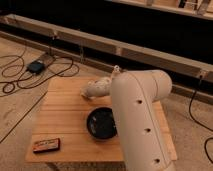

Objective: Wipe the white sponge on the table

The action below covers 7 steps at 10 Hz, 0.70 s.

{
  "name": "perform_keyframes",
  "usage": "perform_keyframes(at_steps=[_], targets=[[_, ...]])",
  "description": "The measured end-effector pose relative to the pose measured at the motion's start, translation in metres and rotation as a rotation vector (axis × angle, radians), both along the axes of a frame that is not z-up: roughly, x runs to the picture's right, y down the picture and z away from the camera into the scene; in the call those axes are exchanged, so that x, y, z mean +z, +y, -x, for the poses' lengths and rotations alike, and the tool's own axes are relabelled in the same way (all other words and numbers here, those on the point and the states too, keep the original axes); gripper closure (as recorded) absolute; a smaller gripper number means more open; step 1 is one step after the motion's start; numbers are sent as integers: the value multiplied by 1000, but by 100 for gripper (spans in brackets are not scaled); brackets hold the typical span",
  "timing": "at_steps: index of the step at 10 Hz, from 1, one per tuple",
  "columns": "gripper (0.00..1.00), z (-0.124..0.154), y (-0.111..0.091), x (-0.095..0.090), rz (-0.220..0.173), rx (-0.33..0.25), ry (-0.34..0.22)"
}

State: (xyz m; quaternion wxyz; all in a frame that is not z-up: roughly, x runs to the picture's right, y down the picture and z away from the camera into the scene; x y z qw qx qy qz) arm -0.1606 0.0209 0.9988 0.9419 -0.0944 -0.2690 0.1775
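The table (pixel 65 117) is low with a light wooden plank top. My white arm reaches over it from the right, and its big link fills the foreground. The gripper (pixel 86 93) is shut and held low over the back middle of the table top, pointing left. No white sponge is in sight; I cannot tell whether one lies under the gripper or in it.
A black bowl (pixel 101 123) stands on the table just in front of the gripper. A small dark flat object (pixel 46 145) lies at the front left corner. A small pale item (pixel 116 70) stands at the back edge. Cables and a black box (pixel 36 66) lie on the floor to the left.
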Motion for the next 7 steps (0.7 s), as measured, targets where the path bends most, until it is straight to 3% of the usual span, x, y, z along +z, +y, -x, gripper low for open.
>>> perform_keyframes(at_steps=[3,7], targets=[[100,42,-4,1,-20,-35,-55],[100,100,5,-6,-23,-55,-164]])
